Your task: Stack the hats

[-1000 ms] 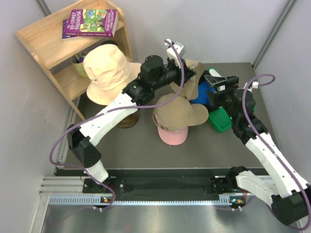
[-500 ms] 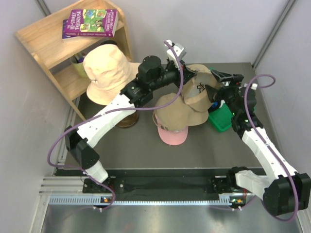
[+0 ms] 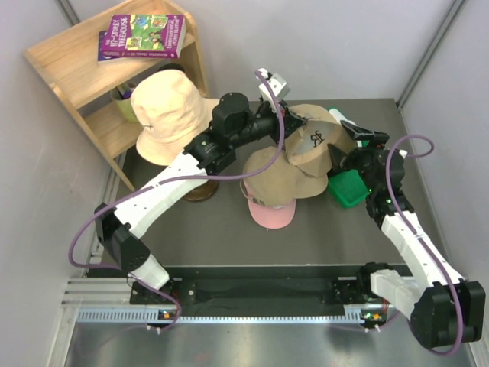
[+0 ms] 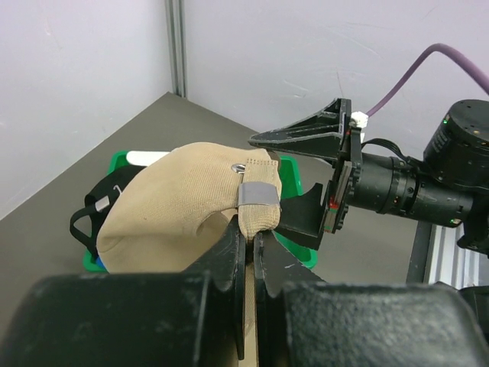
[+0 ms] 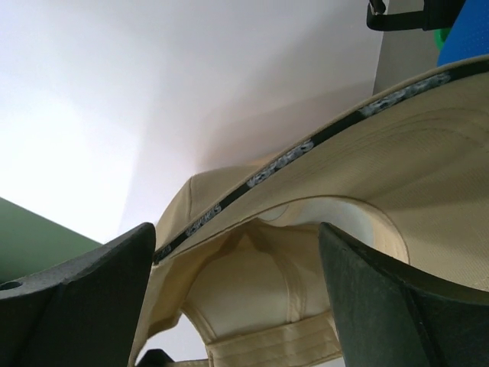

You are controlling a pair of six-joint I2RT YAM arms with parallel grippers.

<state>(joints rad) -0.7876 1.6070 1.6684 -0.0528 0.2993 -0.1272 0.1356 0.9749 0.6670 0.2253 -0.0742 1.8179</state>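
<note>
L gripper pinched shut; R gripper jaws wide apart.

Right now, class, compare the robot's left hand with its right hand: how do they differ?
The left hand is shut, while the right hand is wide open. The left hand pinches the khaki cap near its back strap; the right hand grips nothing. Both sit at the same cap, facing each other.
</note>
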